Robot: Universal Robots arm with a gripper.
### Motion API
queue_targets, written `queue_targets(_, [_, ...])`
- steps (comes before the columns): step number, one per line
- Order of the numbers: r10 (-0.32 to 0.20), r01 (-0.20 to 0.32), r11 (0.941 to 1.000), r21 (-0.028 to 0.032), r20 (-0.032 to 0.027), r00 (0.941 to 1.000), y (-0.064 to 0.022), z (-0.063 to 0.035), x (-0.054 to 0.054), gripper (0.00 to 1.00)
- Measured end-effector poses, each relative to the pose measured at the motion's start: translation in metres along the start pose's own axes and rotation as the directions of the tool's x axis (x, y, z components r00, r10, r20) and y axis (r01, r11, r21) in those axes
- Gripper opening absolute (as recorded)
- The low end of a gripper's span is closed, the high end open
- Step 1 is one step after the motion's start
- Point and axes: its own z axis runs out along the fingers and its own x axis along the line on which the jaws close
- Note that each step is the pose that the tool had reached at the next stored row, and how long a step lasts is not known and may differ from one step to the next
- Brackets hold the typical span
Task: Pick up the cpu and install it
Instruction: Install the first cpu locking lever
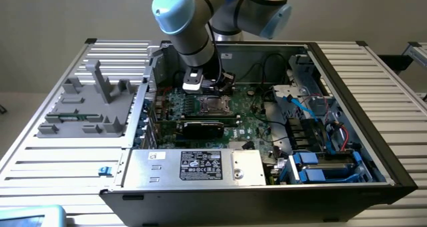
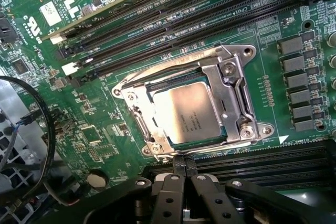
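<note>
my claw [image 2: 184,167] hangs low over the green motherboard [image 2: 94,124] inside the open black computer case [image 1: 373,152], its two black fingers [image 2: 177,169] pressed together with nothing between them. in the wrist view their tips sit just off the near edge of the socket's silver metal frame [image 2: 231,85].

the cpu [image 2: 186,115], a small flat square chip with a shiny silver-tan metal top and thin dark rim, lies inside that frame, seated in the socket and looking level, its edges roughly parallel to the frame's opening. from the chip, my fingertips are at about six o'clock in the wrist view, close but not on it. the long black memory slots [image 2: 173,19] run past it at about twelve o'clock. in the exterior view the socket [image 1: 212,104] is just below my wrist, with a black card [image 1: 203,128] at six o'clock from it and the grey power supply box with its white label [image 1: 200,165] nearer the case's front wall. a grey plastic fixture [image 1: 90,107] stands on the slatted tabletop [image 1: 60,162] at nine o'clock from the case.

as i judge it, the chip is already placed. doing this step well means no sideways nudging: any touch should be light, straight down and centred on the metal top, so the chip stays flat and square in the frame, with my fingertips clear of the frame's edge.
</note>
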Motion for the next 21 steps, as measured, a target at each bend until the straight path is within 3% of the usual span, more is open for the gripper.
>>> queue_targets(21, [-0.029, 0.029, 0.9995, 0.0074, 0.0113, 0.9995, 0.0014, 0.0003, 0.0034, 0.11])
